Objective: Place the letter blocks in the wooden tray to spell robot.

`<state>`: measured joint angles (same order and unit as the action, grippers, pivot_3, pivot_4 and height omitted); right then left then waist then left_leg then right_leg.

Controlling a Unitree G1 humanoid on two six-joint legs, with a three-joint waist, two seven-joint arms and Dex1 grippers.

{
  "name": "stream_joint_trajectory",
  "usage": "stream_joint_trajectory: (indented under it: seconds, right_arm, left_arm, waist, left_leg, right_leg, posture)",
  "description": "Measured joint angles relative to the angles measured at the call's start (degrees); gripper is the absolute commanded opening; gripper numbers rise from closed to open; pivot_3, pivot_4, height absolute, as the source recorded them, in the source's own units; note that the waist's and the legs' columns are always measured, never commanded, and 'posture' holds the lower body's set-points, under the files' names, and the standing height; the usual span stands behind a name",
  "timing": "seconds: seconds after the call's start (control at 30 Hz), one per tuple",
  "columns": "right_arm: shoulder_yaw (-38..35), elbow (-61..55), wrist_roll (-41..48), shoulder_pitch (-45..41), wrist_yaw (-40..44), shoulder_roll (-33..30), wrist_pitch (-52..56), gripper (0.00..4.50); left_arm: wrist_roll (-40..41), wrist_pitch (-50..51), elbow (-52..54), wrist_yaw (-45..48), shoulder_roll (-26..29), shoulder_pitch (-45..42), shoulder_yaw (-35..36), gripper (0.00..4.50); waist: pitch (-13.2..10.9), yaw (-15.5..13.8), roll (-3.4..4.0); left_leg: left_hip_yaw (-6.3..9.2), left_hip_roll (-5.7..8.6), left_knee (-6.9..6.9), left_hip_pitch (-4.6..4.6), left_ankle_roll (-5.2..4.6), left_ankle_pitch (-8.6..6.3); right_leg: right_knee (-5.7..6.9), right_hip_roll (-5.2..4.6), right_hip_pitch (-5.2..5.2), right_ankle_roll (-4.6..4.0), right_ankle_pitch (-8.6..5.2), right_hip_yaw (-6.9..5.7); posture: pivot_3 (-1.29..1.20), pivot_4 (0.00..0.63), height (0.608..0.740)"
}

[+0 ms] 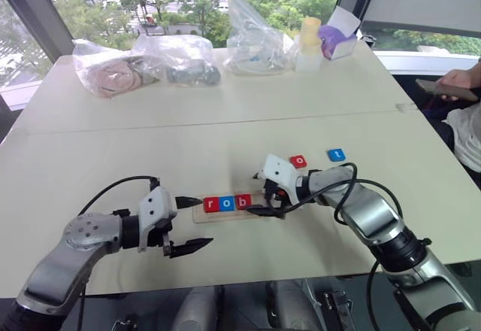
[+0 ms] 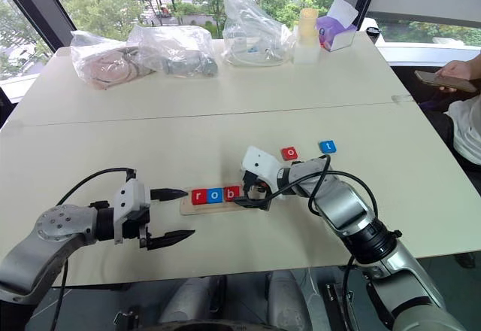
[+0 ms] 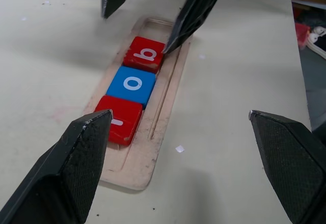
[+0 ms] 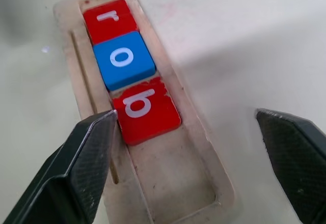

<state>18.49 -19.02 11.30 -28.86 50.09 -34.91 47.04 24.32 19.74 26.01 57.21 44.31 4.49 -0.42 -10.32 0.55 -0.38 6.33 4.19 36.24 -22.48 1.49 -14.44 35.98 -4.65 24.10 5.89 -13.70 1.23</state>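
Note:
The wooden tray lies on the table between my two grippers. In its slot sit a red r block, a blue o block and a red b block, side by side from the left end; the slot's right part is bare. A red o block and a blue t block lie loose on the table behind the tray, to its right. My right gripper hangs open and empty just above the tray's right end, beside the b. My left gripper is open and empty at the tray's left end.
Several clear plastic bags with items, a pale bottle and a purple box stand along the table's far side. A person's hand holding a phone is at the right edge. A seam crosses the table.

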Motion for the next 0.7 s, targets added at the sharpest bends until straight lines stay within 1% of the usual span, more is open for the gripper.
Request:
stream_joint_trajectory:
  seconds: [0.1, 0.17, 0.27, 0.37, 0.53, 0.7]
  right_arm:
    - [-8.7, -2.2, 1.4, -0.2, -4.2, 0.0, 4.5, 4.45]
    - [-11.8, -2.2, 1.2, -0.2, -7.8, 0.3, 7.6, 4.45]
    - [-15.5, -1.8, -0.3, -0.1, -15.9, 4.3, 13.4, 4.45]
    - [-15.7, -0.6, -1.9, 1.0, -22.7, 8.3, 17.0, 4.45]
    - [-15.7, 3.3, -4.4, 1.7, -31.4, 15.1, 18.4, 4.45]
    - [-15.9, 6.3, -5.9, 1.8, -36.3, 17.0, 17.7, 4.45]
  left_arm:
    - [0.0, 0.0, 0.0, 0.0, 0.0, 0.0, 0.0, 4.50]
    - [0.0, -0.1, -0.1, 0.0, -0.1, 0.0, -0.1, 4.50]
    - [-0.1, -0.3, -0.6, 0.0, -0.9, -0.6, -0.7, 4.50]
    - [-0.3, -0.6, -1.1, 0.0, -1.5, -0.9, -1.1, 4.50]
    - [-1.0, -0.7, -1.7, 0.1, -2.0, -2.2, -2.0, 4.50]
    - [-1.2, -1.1, -1.7, 0.1, -2.1, -2.4, -2.2, 4.50]
  waist:
    - [0.0, 0.0, -0.02]
    - [0.0, 0.0, -0.02]
    - [0.0, 0.3, -0.02]
    - [0.0, 0.2, 0.00]
    - [0.0, 0.2, 0.00]
    - [0.0, 0.3, 0.02]
  left_leg:
    - [0.00, 0.00, 0.00, 0.01, 0.00, 0.00]
    - [0.01, -0.01, -0.02, 0.01, 0.00, 0.00]
    - [-0.02, -0.02, -0.06, 0.01, 0.01, 0.00]
    - [-0.03, -0.02, -0.07, -0.01, 0.02, 0.01]
    - [-0.06, -0.01, -0.06, 0.00, 0.03, 0.02]
    - [-0.07, 0.00, -0.07, 0.00, 0.03, 0.02]
  right_leg:
    - [0.00, 0.00, 0.00, -0.01, 0.00, 0.00]
    - [0.02, 0.00, 0.01, -0.02, -0.01, 0.00]
    - [0.06, 0.01, 0.09, -0.02, 0.00, 0.07]
    - [0.08, 0.01, 0.14, -0.02, 0.00, 0.08]
    - [0.10, 0.05, 0.14, -0.01, 0.01, 0.09]
    - [0.10, 0.09, 0.15, 0.00, 0.01, 0.10]
  posture:
    - [0.00, 0.150, 0.740]
    - [0.00, 0.150, 0.740]
    - [0.00, 0.150, 0.740]
    - [0.00, 0.150, 0.740]
    - [0.00, 0.150, 0.740]
    - [0.00, 0.150, 0.740]
